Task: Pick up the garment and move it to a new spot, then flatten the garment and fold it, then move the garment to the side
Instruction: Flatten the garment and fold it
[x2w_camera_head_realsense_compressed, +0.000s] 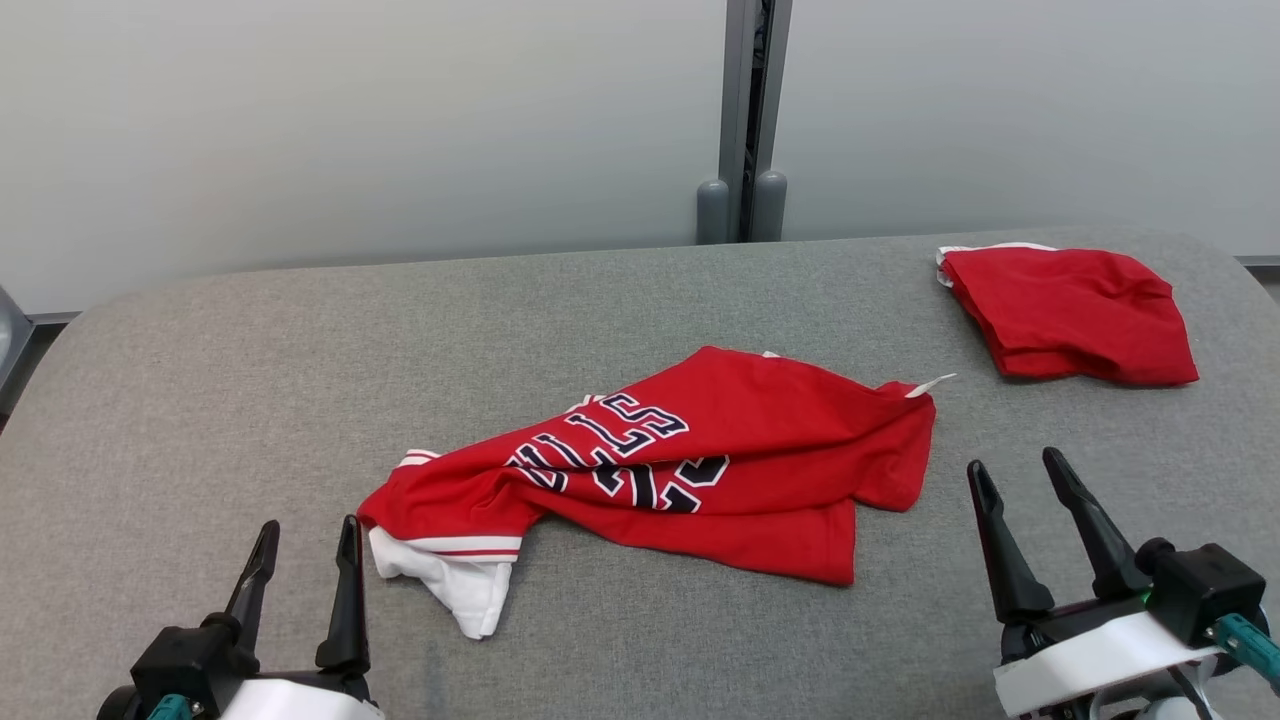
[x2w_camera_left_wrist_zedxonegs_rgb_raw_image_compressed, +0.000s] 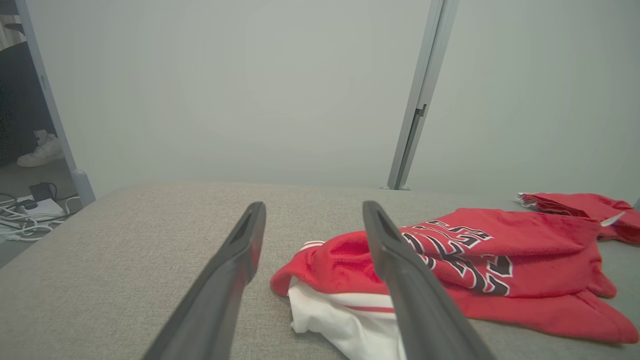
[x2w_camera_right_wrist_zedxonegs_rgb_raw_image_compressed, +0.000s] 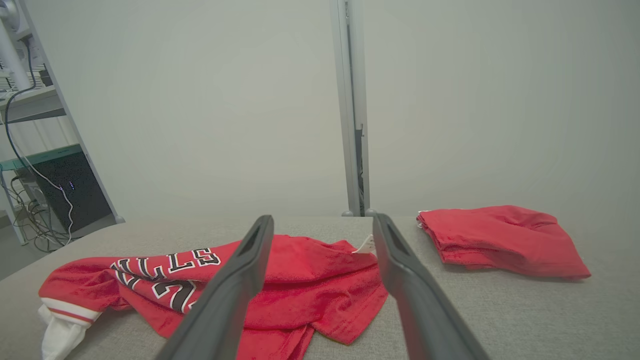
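Note:
A crumpled red jersey (x2w_camera_head_realsense_compressed: 690, 465) with dark lettering and a white sleeve end lies in the middle of the grey padded table (x2w_camera_head_realsense_compressed: 600, 300). It also shows in the left wrist view as the jersey (x2w_camera_left_wrist_zedxonegs_rgb_raw_image_compressed: 500, 260) and in the right wrist view as the jersey (x2w_camera_right_wrist_zedxonegs_rgb_raw_image_compressed: 295, 280). My left gripper (x2w_camera_head_realsense_compressed: 305, 535) hovers open at the lower left, just left of the white sleeve. At the lower right my right gripper (x2w_camera_head_realsense_compressed: 1015, 475) stands open, a little right of the jersey's hem. Nothing is between either pair of fingers.
A second red garment (x2w_camera_head_realsense_compressed: 1070, 312), folded, lies at the table's back right corner, also seen as the folded garment (x2w_camera_right_wrist_zedxonegs_rgb_raw_image_compressed: 495, 240). A grey wall with a vertical post (x2w_camera_head_realsense_compressed: 745, 120) stands behind the table. Cables (x2w_camera_left_wrist_zedxonegs_rgb_raw_image_compressed: 25, 215) lie on the floor off the left edge.

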